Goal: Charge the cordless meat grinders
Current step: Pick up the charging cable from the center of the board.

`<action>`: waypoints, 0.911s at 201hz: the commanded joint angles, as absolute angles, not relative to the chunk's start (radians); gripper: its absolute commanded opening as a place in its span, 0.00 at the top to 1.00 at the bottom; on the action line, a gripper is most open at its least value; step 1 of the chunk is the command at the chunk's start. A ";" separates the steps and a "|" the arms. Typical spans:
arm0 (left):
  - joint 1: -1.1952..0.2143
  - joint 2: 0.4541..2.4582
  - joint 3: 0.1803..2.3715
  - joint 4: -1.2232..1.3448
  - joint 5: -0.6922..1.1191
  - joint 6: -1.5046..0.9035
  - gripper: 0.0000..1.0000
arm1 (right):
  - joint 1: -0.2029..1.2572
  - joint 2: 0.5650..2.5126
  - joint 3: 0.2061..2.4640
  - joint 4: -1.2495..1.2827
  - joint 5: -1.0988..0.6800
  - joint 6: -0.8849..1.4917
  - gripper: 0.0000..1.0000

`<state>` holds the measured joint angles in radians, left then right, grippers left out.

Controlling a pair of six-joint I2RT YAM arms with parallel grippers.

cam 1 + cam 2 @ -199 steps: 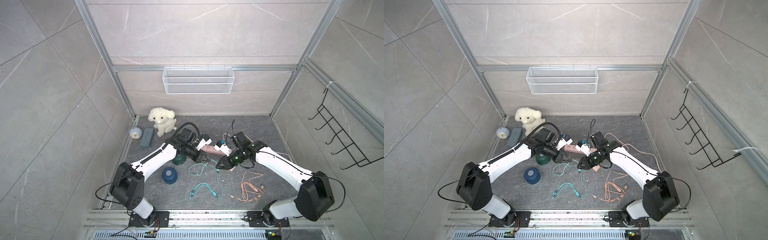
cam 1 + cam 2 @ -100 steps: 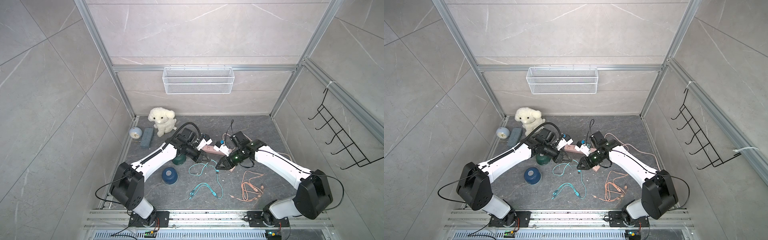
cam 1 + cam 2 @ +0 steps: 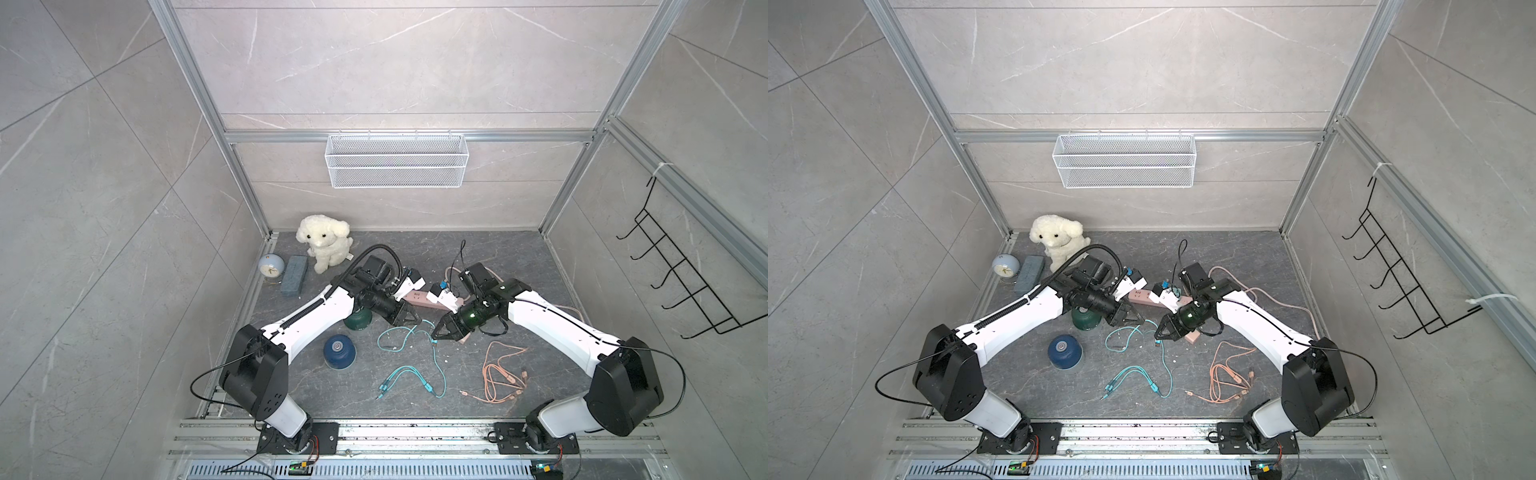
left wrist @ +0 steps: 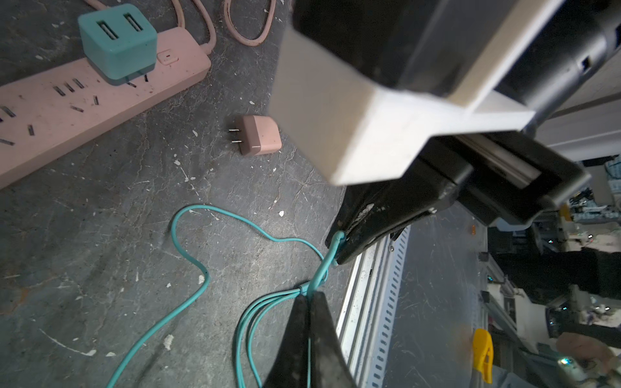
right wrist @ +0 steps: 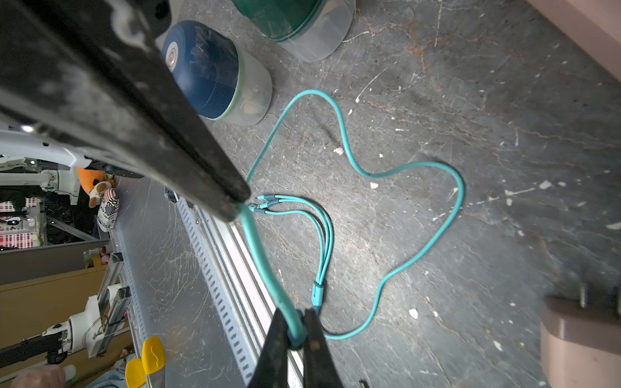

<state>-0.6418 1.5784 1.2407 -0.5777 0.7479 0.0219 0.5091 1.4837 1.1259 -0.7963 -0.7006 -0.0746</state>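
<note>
The dark green grinder (image 3: pixel 357 322) stands partly under my left arm, and the dark blue grinder (image 3: pixel 339 351) sits just in front of it; both also show in the right wrist view, the blue grinder (image 5: pixel 205 67) and the green grinder (image 5: pixel 279 16). My left gripper (image 3: pixel 415 322) and right gripper (image 3: pixel 436 334) meet tip to tip above the floor's middle. The left gripper (image 4: pixel 311 295) is shut on the thin teal cable (image 4: pixel 188 302). Close by, the right gripper (image 5: pixel 295 312) is shut on the same teal cable (image 5: pixel 265 255), near its end. The rest of the cable loops on the floor.
A pink power strip (image 3: pixel 417 297) with a teal charger block (image 4: pixel 117 43) lies behind the grippers. A loose pink adapter (image 4: pixel 258 134) lies near them. An orange cable (image 3: pixel 498 374) coils at the front right. A plush dog (image 3: pixel 326 243), clock (image 3: pixel 271 266) and grey block (image 3: pixel 294 274) stand back left.
My right gripper has closed onto the teal cable beside the left gripper's tips. Both arms have barely shifted.
</note>
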 commanded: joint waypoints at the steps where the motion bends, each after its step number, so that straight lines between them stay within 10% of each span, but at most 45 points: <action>1: -0.646 1.556 1.292 -0.589 0.708 0.017 0.67 | 0.508 1.469 1.139 -0.769 -0.633 -0.034 1.00; 40: -0.618 1.507 1.272 -0.521 0.583 -0.084 0.41 | 0.508 1.409 1.121 -0.647 -0.450 0.107 1.00; 183: -0.505 1.385 1.102 -0.409 0.482 -0.200 0.40 | 0.474 1.517 1.169 -0.413 0.080 0.436 1.00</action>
